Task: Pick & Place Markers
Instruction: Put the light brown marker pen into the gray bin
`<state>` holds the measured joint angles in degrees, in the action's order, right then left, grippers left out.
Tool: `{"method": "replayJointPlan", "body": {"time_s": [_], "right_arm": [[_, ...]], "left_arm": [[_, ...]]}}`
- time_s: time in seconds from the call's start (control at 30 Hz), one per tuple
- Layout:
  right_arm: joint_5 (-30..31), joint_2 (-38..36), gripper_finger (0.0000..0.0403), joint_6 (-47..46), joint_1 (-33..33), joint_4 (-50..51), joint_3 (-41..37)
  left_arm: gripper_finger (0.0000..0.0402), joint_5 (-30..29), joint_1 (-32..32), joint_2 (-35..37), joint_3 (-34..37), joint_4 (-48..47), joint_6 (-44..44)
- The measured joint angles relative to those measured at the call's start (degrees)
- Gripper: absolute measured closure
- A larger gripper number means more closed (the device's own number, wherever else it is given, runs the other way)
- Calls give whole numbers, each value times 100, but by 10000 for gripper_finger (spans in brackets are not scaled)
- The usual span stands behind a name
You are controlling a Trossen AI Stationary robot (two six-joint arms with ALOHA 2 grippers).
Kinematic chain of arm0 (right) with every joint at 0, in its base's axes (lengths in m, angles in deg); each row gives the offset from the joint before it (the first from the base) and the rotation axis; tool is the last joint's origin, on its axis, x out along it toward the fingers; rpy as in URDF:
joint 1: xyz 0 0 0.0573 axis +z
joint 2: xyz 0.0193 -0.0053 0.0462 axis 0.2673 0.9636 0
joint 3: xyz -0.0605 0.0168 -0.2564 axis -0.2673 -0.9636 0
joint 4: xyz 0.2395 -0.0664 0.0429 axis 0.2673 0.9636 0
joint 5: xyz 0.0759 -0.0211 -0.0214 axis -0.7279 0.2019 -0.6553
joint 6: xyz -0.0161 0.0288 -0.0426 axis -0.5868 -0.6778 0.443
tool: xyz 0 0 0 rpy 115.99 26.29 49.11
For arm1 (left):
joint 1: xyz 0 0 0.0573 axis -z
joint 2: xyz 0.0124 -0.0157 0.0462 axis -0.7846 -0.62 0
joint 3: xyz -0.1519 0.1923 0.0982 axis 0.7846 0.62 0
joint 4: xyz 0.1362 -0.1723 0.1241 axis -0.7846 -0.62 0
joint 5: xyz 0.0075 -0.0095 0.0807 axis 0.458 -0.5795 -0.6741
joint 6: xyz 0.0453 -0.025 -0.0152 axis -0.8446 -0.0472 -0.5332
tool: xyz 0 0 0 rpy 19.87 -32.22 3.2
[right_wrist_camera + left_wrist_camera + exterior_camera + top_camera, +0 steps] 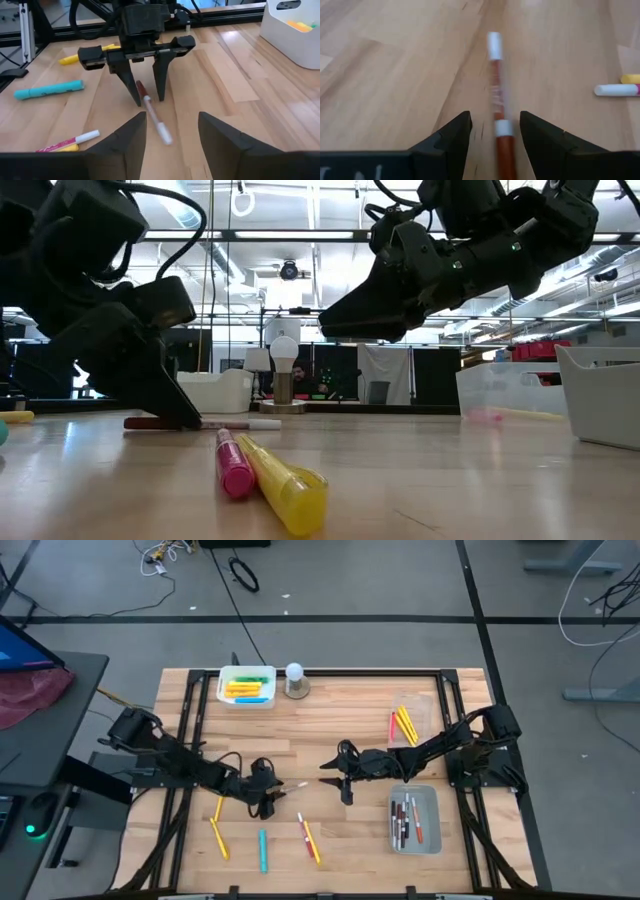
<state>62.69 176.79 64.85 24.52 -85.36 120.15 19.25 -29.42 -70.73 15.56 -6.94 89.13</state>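
Wooden slatted tabletop: left gripper straddles a thin brown-barrelled, white-capped marker, jaws parted, not clamping. Right gripper, jaws apart and empty, hovers near that marker.

Wooden tabletop; white bin at its far edge, white ball-topped round object just beside it; clear tray near right; black cable on floor

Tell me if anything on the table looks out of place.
Only the light bulb on its round stand beside the white bin looks odd among markers. The left pincer, open, straddles a red marker.
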Motion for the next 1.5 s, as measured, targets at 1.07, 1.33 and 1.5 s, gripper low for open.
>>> {"method": "replayJointPlan", "body": {"time_s": [1.07, 1.33, 1.5], "right_arm": [[184, 650, 180, 713, -114, -29, 0], [-725, 881, 198, 924, -125, -475, 0], [-732, 883, 227, 901, -125, -601, 0]], "left_arm": [[357, 1128, -837, -106, -543, 804, -831], [356, 1138, -837, -95, -733, 840, -934], [354, 1119, -871, -93, -744, 858, -942]]}}
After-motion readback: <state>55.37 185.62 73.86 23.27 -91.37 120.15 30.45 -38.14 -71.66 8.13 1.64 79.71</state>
